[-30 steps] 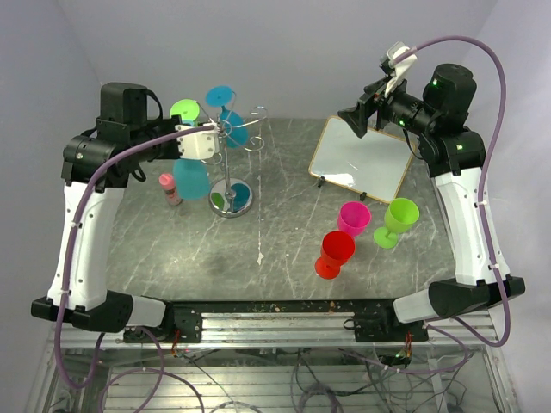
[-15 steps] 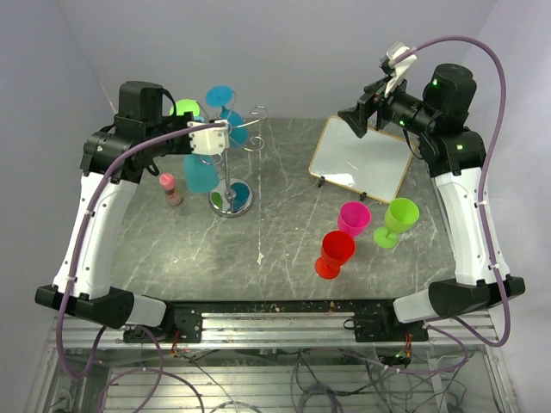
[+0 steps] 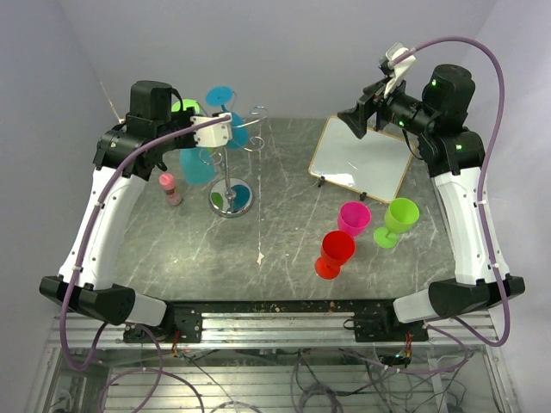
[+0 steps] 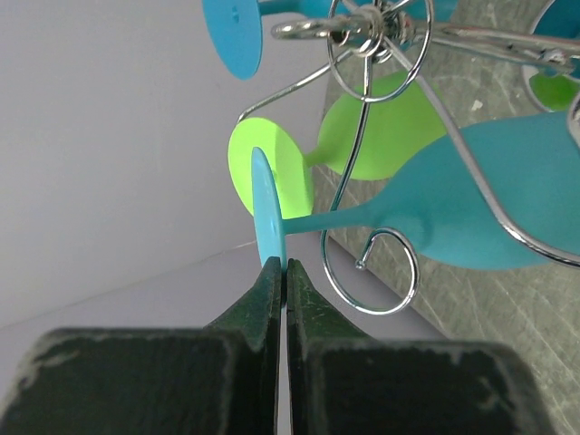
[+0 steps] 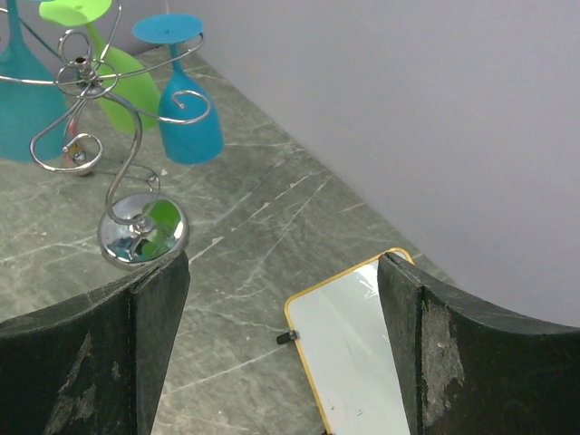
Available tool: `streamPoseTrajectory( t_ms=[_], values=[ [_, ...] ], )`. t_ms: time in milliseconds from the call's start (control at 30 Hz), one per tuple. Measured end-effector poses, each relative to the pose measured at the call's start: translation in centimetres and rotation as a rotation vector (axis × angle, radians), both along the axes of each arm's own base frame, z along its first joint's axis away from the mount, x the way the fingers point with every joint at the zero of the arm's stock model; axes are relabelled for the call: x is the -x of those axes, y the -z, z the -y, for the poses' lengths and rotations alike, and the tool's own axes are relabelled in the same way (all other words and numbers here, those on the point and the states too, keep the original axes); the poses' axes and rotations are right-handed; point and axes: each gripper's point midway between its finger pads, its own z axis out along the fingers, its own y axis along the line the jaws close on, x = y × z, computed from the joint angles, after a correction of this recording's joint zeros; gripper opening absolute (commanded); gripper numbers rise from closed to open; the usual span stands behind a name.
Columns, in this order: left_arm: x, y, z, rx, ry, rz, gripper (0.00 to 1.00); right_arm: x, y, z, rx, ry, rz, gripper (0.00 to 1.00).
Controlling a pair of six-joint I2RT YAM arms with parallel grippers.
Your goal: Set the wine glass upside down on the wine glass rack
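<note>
My left gripper [image 3: 225, 129] is shut on the rim of the foot of a teal wine glass [image 3: 198, 163], whose bowl hangs below it beside the wine glass rack [image 3: 229, 176]. In the left wrist view the fingertips [image 4: 272, 276] pinch the thin teal foot [image 4: 266, 213], and the stem runs right to the bowl [image 4: 489, 204] behind a curled wire arm [image 4: 385, 272]. Whether the stem rests in that arm I cannot tell. A lime glass [image 4: 381, 136] and another teal glass [image 5: 188, 122] hang upside down on the rack. My right gripper [image 3: 357, 120] hovers high at the back right, open and holding nothing.
A yellow-framed mirror board [image 3: 357, 159] leans at the back right. Pink [image 3: 354, 217], lime [image 3: 399, 219] and red [image 3: 334, 253] glasses stand upright front right. A small pink-capped bottle [image 3: 170, 188] stands left of the rack's shiny round base [image 5: 143, 231].
My left arm has lowered slightly and swung right and back, carrying the teal glass closer to the rack's arms. The right arm has not moved.
</note>
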Motion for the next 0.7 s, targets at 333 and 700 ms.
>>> streamPoseTrajectory(
  t_ms=[333,700],
  values=[
    [-0.3,-0.1,-1.6,-0.047,-0.081,0.018,0.07,0.0,0.1,0.0,0.0,-0.003,-0.002,0.84],
    [-0.3,-0.2,-2.3,-0.07,-0.116,0.023,0.07,0.0,0.3,0.0,0.001,-0.003,-0.007,0.84]
  ],
)
